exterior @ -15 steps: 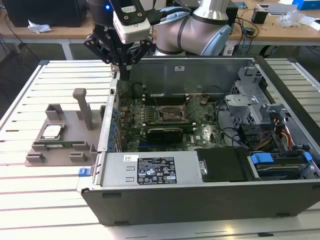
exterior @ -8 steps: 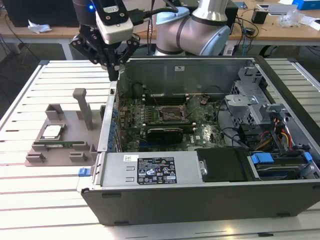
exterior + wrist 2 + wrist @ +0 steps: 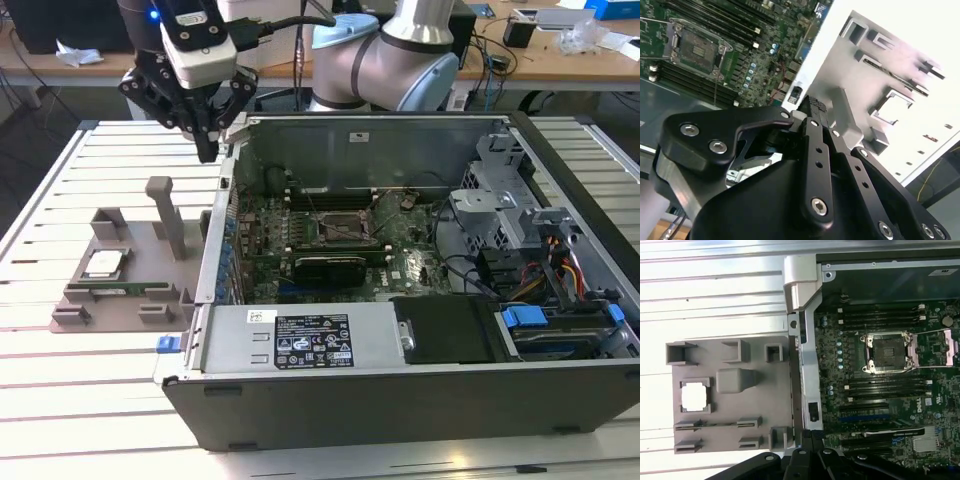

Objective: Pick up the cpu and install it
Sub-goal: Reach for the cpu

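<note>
Silver-grey arm [image 3: 400, 60], black gripper [image 3: 207, 150] — hex screws [image 3: 819, 205]

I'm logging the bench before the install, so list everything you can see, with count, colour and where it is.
cpu: one, silver-white, lying in a recess of the tray.
tray: one, grey-brown, on the table at the exterior view's left of the case.
memory stick: one, green, in a tray slot beside the cpu.
computer case: one, dark grey, open, on the table.
motherboard: one, green, inside the case.
socket: one, silver-framed, on the motherboard.
table: one, white, slatted, under everything.
arm: one, grey, behind the case.
gripper: one, black, fingers shut and empty, above the case edge nearest the tray.
</note>
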You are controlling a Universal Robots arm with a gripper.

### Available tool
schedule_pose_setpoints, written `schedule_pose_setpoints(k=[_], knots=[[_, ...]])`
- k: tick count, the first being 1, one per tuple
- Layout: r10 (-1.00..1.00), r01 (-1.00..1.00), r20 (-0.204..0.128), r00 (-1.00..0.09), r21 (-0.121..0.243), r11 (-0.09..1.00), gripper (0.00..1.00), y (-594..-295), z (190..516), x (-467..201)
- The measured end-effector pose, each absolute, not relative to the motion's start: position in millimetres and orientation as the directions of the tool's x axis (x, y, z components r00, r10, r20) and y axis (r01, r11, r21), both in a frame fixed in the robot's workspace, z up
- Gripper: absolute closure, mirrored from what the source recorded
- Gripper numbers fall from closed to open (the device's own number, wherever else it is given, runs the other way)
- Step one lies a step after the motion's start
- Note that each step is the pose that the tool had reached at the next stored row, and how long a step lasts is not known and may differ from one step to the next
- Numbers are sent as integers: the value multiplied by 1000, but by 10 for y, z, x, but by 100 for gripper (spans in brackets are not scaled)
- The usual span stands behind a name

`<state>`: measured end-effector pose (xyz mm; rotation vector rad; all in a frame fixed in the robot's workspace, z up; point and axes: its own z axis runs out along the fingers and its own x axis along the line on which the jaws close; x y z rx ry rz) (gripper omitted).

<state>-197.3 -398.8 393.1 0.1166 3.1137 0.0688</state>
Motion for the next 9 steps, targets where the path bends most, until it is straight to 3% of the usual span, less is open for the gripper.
schedule_pose_setpoints(k=[9], knots=[[75, 74, -23, -997, 45, 996, 89, -3988, 3929, -2177]])
